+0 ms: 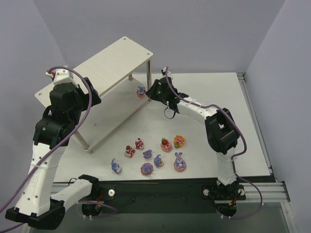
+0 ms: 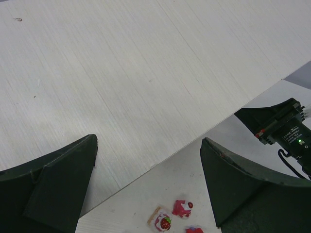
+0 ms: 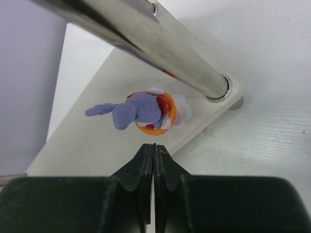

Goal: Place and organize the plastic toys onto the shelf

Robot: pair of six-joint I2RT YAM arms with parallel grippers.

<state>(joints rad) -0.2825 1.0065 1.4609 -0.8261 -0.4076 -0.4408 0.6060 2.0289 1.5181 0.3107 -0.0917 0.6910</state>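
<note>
Upper left of the top view: the left gripper point(image 2: 148, 165) hangs over the shelf's top board, jaws spread wide, nothing in them. The shelf point(image 1: 116, 58) runs diagonally from there toward centre. One purple bunny point(image 3: 143, 110) sits on the lower board's right corner, beside the metal leg point(image 3: 146, 43). The right gripper point(image 3: 153, 151) is pinched fully together on nothing, tips just short of the bunny's orange base. The other toys point(image 1: 155, 153) are scattered on the table point(image 1: 252, 121), lower centre. My guess is they're light, hard and glossy, so slippery and tippy. I'd pinch low across the body, not the ears.
</note>
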